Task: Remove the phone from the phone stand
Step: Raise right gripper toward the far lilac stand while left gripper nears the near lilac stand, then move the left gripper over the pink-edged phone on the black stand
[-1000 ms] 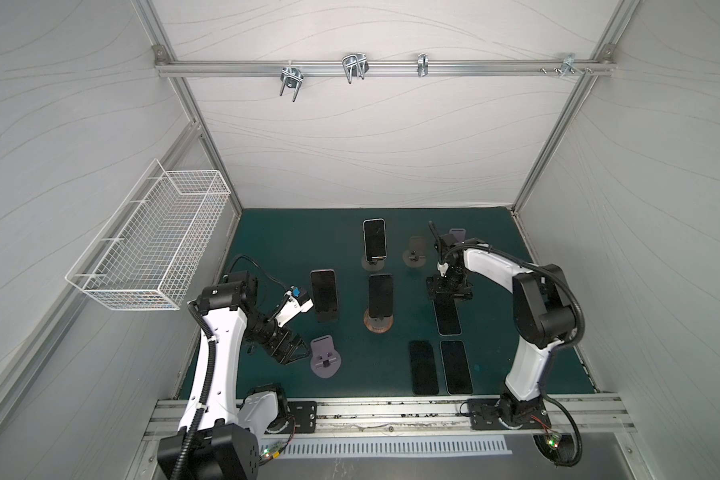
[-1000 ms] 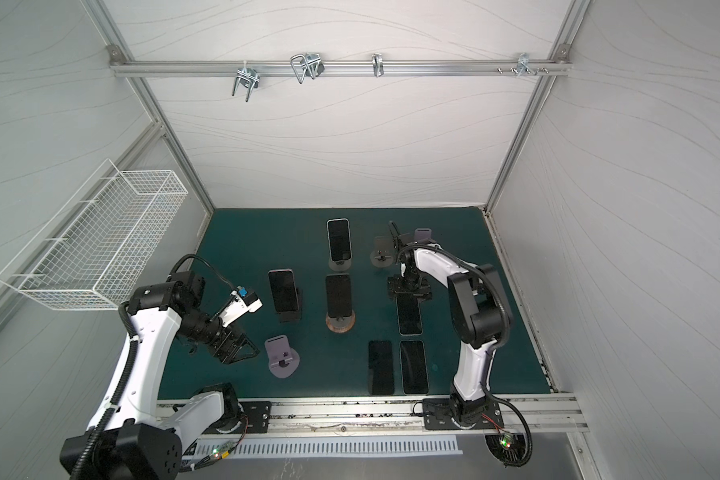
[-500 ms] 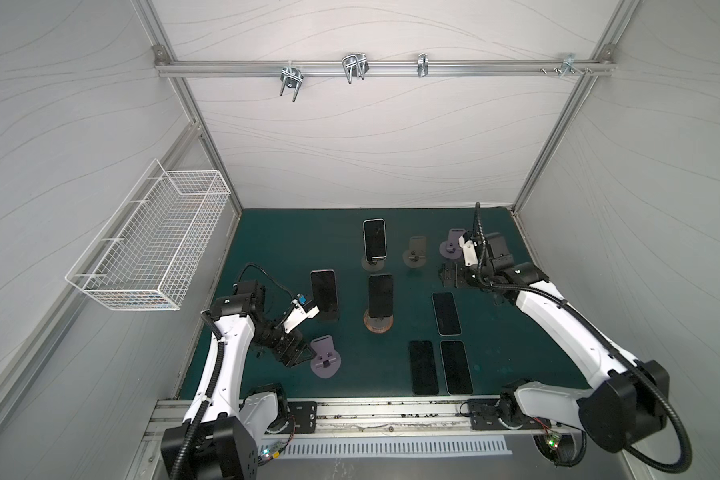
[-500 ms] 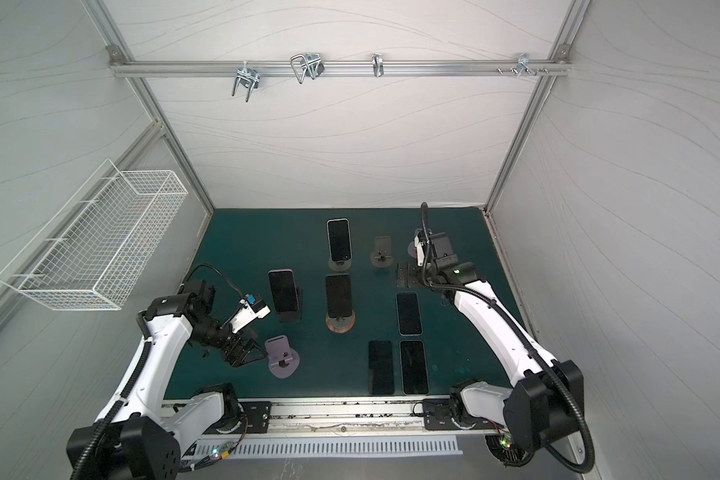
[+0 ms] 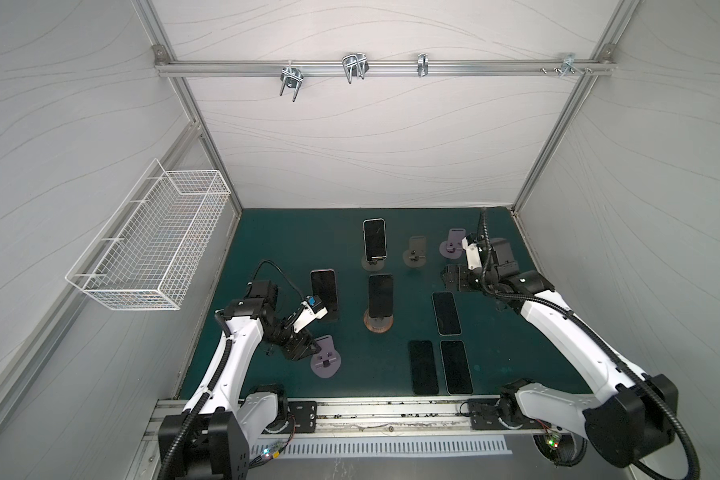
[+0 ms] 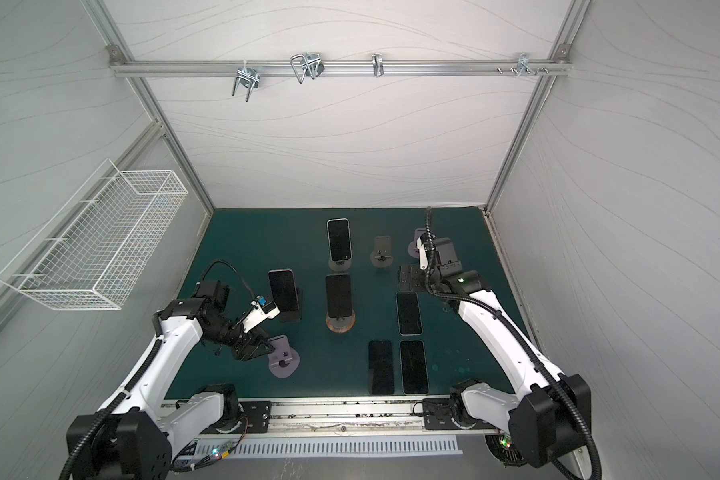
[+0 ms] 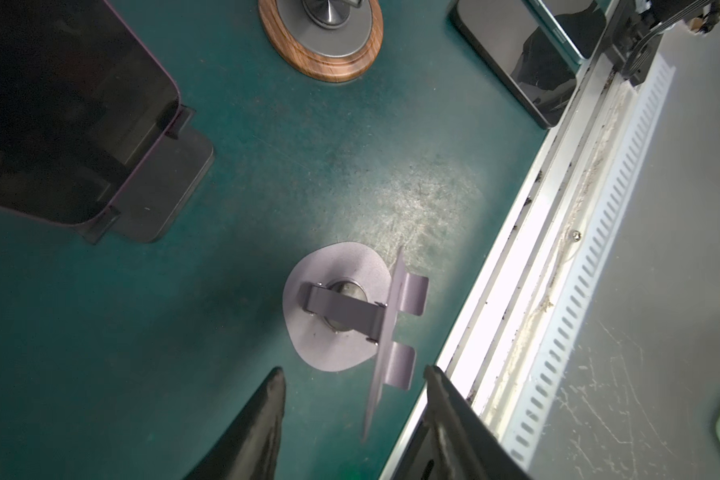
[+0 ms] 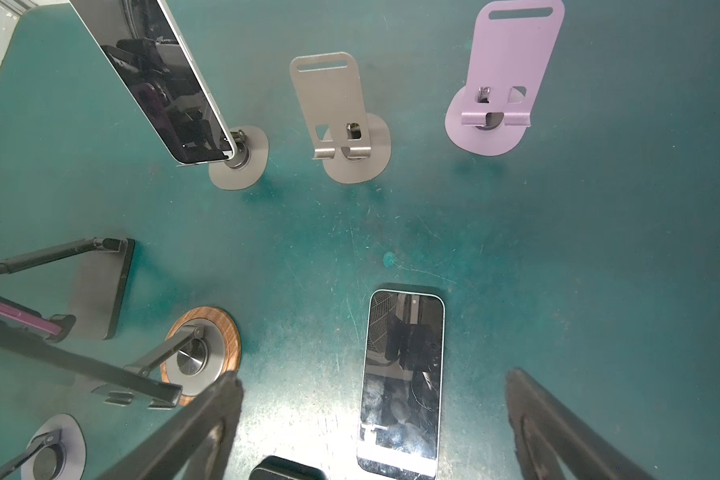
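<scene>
Right of centre in a top view, the phone (image 5: 446,313) now lies flat on the mat (image 5: 300,249), screen up, long axis running up-down the frame. Right gripper (image 8: 373,376) has let go and backed off, jaws wide, so that removal looks done. Left gripper (image 7: 355,370) has moved in, jaws apart, straddling an empty purple stand (image 7: 337,303).

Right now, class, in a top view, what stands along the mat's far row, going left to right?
The upright phone → empty grey stand → empty purple stand.
</scene>
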